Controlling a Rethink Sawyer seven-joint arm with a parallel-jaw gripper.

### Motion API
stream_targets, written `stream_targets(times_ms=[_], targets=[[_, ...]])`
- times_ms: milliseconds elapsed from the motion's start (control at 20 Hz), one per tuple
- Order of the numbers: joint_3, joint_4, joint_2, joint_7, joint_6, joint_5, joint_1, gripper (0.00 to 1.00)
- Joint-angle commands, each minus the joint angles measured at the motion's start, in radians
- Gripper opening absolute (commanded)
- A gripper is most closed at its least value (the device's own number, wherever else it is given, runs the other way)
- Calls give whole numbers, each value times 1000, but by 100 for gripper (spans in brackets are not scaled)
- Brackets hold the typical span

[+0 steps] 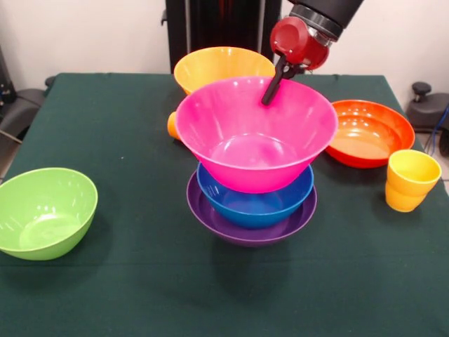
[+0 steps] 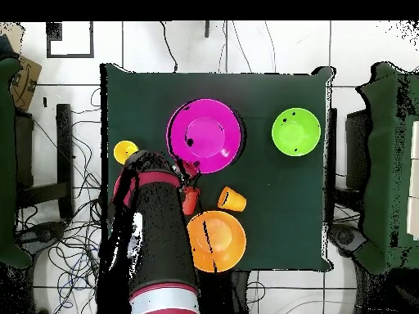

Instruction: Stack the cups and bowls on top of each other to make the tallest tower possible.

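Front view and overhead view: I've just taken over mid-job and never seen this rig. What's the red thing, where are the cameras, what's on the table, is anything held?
The red and black machine is a robot arm; its gripper is at the rim of the pink bowl. One camera faces the robot across the table; the other looks straight down.

The pink bowl sits in a blue bowl, which sits in a purple bowl: a three-bowl tower. Loose around it are a green bowl, a yellow bowl, an orange-red bowl, a yellow cup and an orange cup. I cannot tell whether the gripper is holding the pink rim.
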State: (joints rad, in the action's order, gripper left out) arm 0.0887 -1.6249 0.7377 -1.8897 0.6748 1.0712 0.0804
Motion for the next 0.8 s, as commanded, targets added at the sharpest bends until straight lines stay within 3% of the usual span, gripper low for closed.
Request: stream_targets(times_ms=[50, 800], targets=[[-13, 84, -27, -142, -64, 44, 16, 0], [-51, 131, -59, -139, -94, 15, 40, 0]])
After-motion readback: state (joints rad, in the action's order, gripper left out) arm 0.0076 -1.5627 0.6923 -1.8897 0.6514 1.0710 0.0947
